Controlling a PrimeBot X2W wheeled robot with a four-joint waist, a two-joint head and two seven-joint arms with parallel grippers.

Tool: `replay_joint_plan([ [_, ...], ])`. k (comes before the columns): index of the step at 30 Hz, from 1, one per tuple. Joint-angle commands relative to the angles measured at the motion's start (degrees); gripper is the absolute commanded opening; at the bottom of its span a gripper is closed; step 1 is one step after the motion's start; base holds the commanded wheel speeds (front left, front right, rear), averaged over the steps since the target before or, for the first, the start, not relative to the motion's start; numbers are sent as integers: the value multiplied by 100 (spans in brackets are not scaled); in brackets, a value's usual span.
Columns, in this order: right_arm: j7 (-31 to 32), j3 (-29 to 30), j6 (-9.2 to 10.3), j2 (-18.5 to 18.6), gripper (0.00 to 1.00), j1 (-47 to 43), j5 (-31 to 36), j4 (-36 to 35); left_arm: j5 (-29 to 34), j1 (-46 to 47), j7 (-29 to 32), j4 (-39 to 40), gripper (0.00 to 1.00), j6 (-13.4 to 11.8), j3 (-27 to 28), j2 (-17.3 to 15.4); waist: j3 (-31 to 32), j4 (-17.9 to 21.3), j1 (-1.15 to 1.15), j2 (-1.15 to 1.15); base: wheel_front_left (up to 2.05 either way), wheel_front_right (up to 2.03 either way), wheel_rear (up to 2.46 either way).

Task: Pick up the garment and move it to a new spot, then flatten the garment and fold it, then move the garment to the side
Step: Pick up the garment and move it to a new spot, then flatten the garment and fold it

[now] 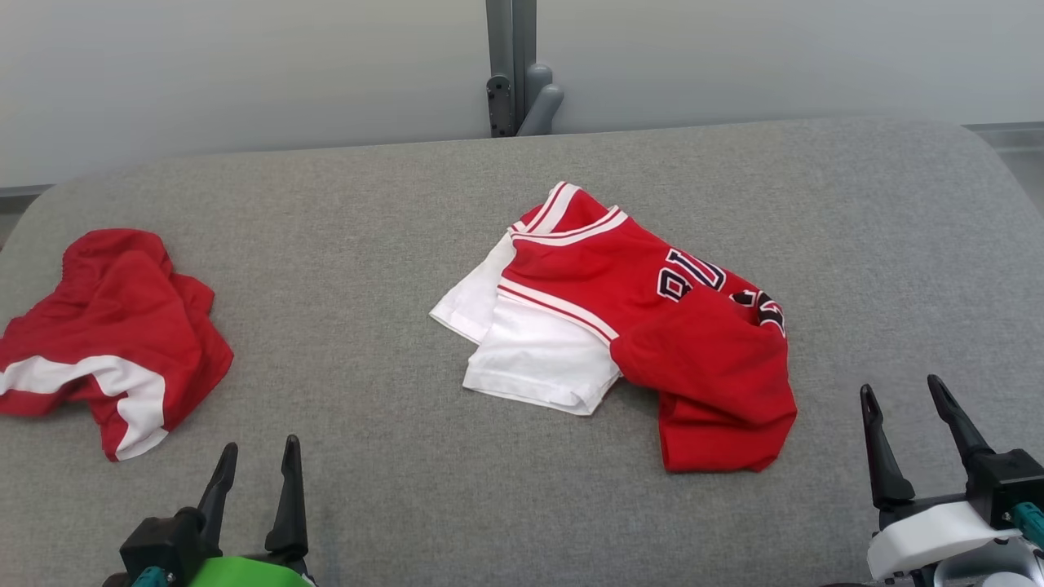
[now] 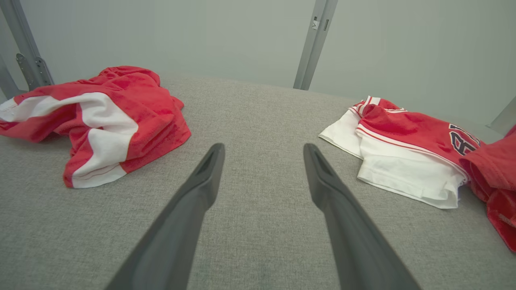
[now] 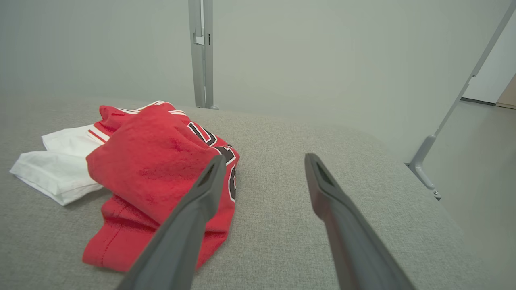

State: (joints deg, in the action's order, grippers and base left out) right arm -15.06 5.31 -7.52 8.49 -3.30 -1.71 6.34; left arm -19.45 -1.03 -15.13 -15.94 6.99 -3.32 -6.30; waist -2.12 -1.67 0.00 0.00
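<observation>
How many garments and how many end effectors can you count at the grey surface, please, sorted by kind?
Red-and-white garments: 2, the lettered jersey in the middle and the crumpled garment at the left.
End effectors: 2, the left end effector and the right end effector, both open and holding nothing.
Total: 4.

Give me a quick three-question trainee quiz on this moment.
1. True or false: the left gripper is shut on the crumpled red garment.
2. The lettered jersey lies: A) apart from both grippers; B) hanging off the edge; C) on top of the crumpled red garment.
3. Fill in: the right gripper has its jaws ____.
Key: 1 false; 2 A; 3 open.
</observation>
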Motion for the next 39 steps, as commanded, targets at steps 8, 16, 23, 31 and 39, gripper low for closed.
replay_joint_plan([
  [8, -18, 42, 6, 10, 100, -8, -17, 249, 158, -237, -2, 154, 100, 54, 84, 49, 23, 139, 0, 0, 0, 0, 0],
  [16, -18, 3, 6, -18, 100, 46, -32, 249, 80, -170, -2, 177, 100, 55, 20, 18, -32, 172, 0, 0, 0, 0, 0],
  [23, -18, -86, 6, -21, 100, 259, -68, 153, -29, 212, -2, 332, 100, 56, -172, 75, -304, 282, 0, 0, 0, 0, 0],
  [31, -18, -267, 6, -79, 100, 661, -63, -44, -1263, 1631, 374, -807, 100, 57, -1519, 129, -909, 738, 0, 0, 0, 0, 0],
  [39, -18, -301, 6, -241, 100, 786, -73, 3, -1787, 2530, 816, -2289, 100, 56, -1935, -142, -1177, 1263, 0, 0, 0, 0, 0],
])
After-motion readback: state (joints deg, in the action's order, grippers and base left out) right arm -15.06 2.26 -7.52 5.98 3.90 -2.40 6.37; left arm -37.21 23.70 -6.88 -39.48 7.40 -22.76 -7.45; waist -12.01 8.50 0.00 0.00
